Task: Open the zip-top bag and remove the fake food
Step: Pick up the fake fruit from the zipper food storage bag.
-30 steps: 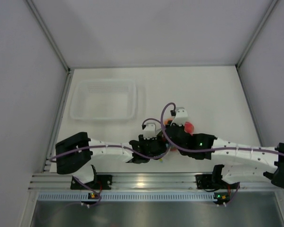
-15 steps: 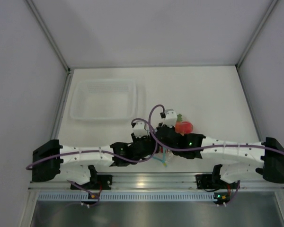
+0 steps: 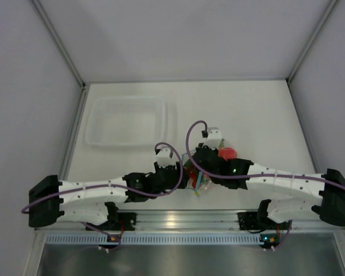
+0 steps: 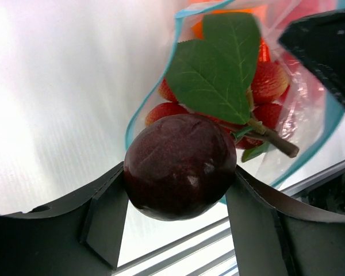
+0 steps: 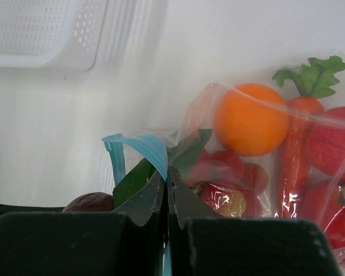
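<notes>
Both arms stretch low, meeting over the desk (image 3: 259, 109). The left claw (image 4: 178, 179) pinches a dark plum (image 4: 181, 164); the right claw (image 5: 167, 192), pressed together, nips the bag (image 5: 244, 172) by its blue zip edge.

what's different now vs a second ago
The left gripper, clamped on the dark purple round plastic fruit, has drawn back leftward from the mouth of the small clear zip-top bag. The right gripper barely shifted, staying shut on the bag's teal zip edge. The clear rectangular plastic tray did not move.
</notes>
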`<state>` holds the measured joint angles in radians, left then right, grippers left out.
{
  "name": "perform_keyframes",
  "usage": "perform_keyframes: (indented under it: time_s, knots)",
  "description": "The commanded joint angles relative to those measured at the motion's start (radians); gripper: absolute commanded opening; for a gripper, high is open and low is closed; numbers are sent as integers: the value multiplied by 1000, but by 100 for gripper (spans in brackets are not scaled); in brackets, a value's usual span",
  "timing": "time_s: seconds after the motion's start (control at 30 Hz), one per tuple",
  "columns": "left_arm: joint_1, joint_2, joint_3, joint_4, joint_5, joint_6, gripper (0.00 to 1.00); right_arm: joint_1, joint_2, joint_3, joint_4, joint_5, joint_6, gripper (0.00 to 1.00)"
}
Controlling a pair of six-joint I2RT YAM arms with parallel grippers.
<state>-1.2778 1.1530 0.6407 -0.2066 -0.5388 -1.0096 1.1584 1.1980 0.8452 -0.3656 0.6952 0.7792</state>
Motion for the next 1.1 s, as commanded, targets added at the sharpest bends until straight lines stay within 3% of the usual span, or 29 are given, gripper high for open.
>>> perform_keyframes:
  time_s: [0.0,0.17,0.27,0.57,0.73,0.9,1.07]
  knots:
    - [67,-12,-12,-13,71,54,0,-14,-25,5,56,-9,-23,0]
    - [97,23,43,-11,83,117,0,-14,-21,3,77,-59,-38,0]
    - [101,45,111,-11,106,176,0,-34,-57,-8,129,-179,-38,0]
    - [138,77,379,-71,171,331,0,-127,-204,11,194,-382,40,0]
    - [181,114,488,-181,210,390,0,-199,-273,38,123,-345,55,0]
    - [273,166,540,-260,429,460,0,-301,-322,0,94,-341,95,0]
    - [279,209,597,-344,428,494,0,-385,-322,-55,128,-378,126,0]
